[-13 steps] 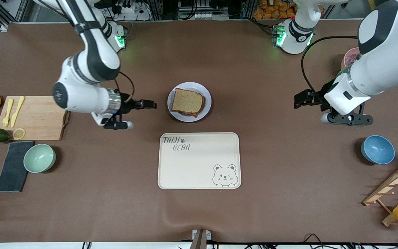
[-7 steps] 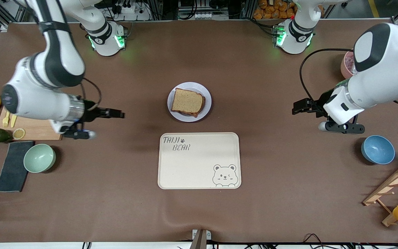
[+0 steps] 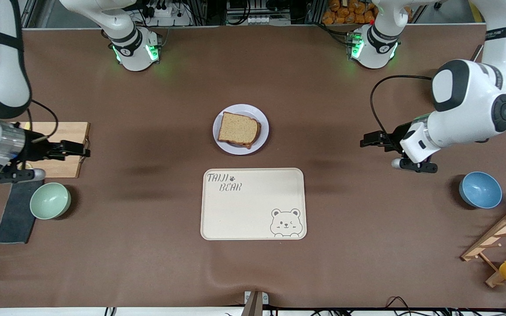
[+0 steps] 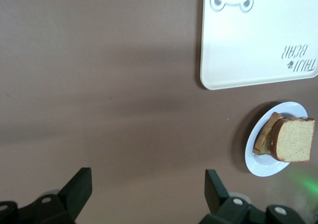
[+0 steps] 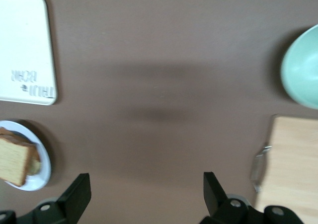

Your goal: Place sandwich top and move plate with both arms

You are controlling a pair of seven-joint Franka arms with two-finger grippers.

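Note:
The sandwich top (image 3: 238,129), a plain brown bread slice, lies on another slice on the small round plate (image 3: 240,108) at the table's middle. The left wrist view shows the sandwich top (image 4: 294,139) and plate (image 4: 263,169) from the side. In the right wrist view the sandwich top (image 5: 14,162) and plate (image 5: 44,172) sit at the frame's edge. My right gripper (image 3: 81,151) hangs open and empty over the corner of a wooden board. My left gripper (image 3: 363,142) is open and empty over bare table toward the left arm's end. Both stand well apart from the plate.
A cream bear tray (image 3: 253,204) lies nearer the camera than the plate. The wooden cutting board (image 3: 62,147), a green bowl (image 3: 50,200) and a dark cloth (image 3: 16,213) are at the right arm's end. A blue bowl (image 3: 480,189) and a wooden rack (image 3: 503,237) are at the left arm's end.
My right gripper has swung away from the plate toward its end of the table, reaching the cutting board. My left arm has drawn in and its gripper shifted slightly toward the plate.

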